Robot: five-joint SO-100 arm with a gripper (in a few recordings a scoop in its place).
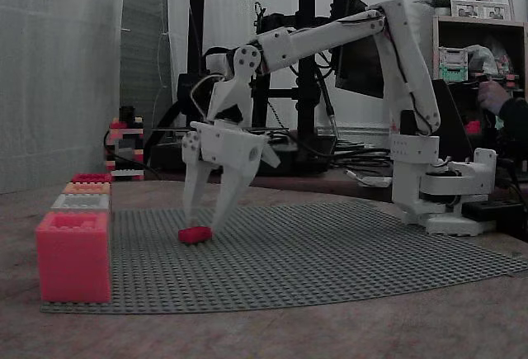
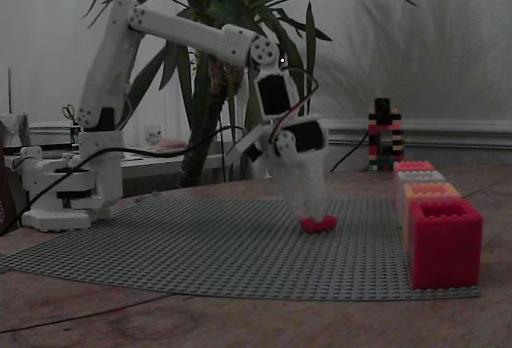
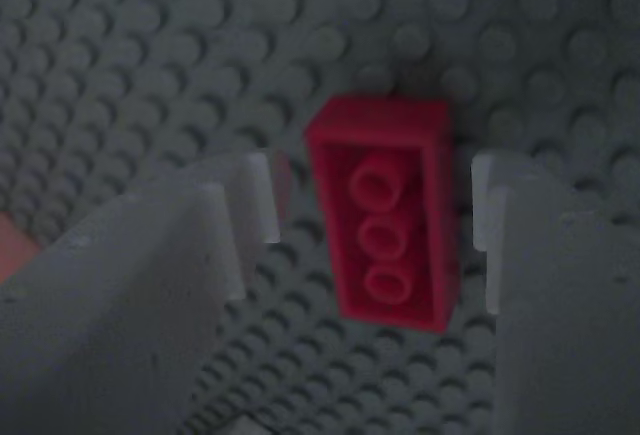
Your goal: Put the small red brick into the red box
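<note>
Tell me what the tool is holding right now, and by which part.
Nothing is held. The tool is open, its fingers on either side of the small red brick, with gaps visible on both long sides; the brick lies on the grey baseplate.

White plastic arm (image 1: 330,33) — black cables, dark servo blocks

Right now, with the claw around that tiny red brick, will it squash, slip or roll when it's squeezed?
Probably none. The small red brick looks like hard moulded plastic, so likely stiff. Its flat sides face the gripper fingers, so rolling seems unlikely. Smooth walls might slip slightly.
</note>
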